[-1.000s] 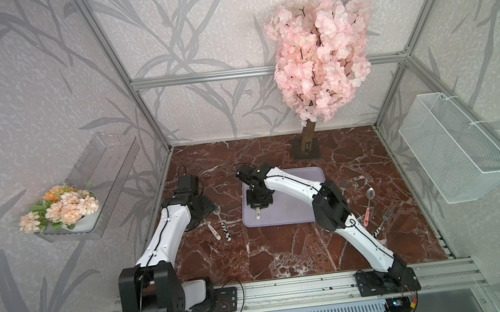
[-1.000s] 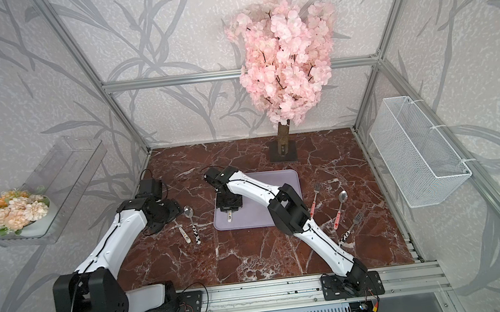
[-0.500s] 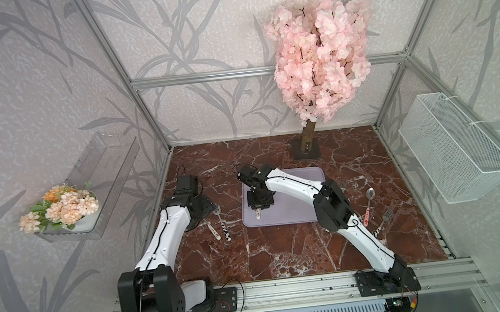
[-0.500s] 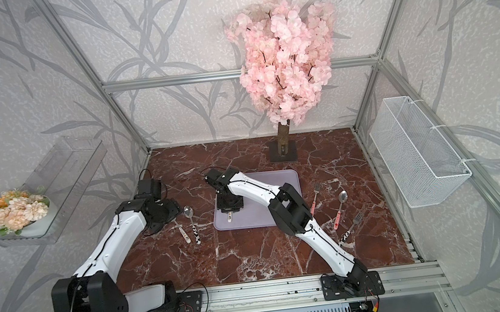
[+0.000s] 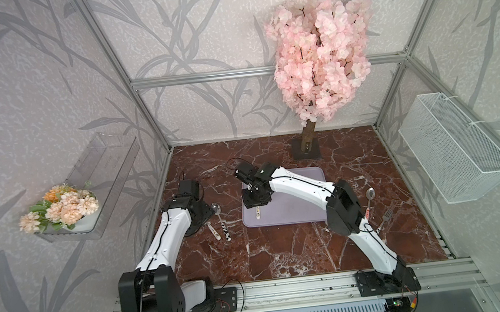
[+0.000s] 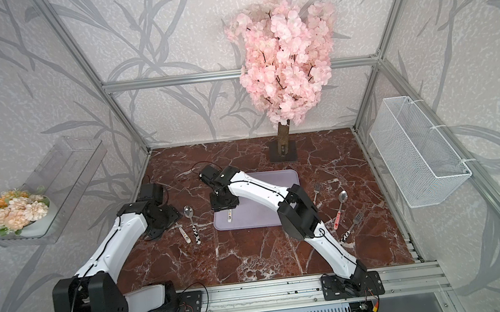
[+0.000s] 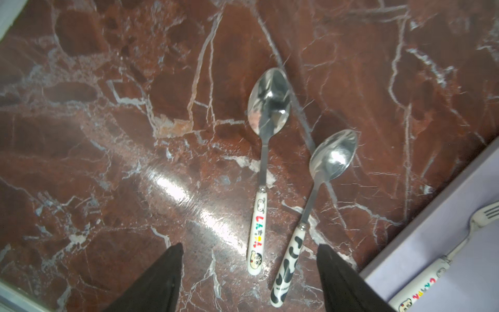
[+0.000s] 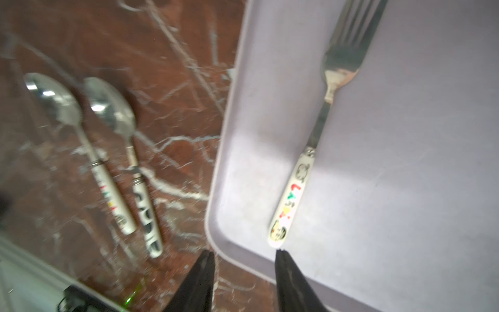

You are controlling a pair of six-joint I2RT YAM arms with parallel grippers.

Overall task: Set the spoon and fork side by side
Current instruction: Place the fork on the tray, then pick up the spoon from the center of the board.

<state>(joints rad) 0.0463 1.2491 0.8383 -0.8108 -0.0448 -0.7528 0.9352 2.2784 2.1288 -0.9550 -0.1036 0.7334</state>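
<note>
Right gripper [image 8: 243, 252], jaws parted and empty at the handle end of the fork [image 8: 320, 118] lying by the left edge of the tray [image 8: 405, 189]: widen, then lift straight up without brushing or dragging the handle askew.

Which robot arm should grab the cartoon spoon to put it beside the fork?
Probably the left arm: the left end effector hangs open over the cartoon-handled spoon on the table. The right end effector is at the fork on the purple tray, farther from that spoon.
</note>
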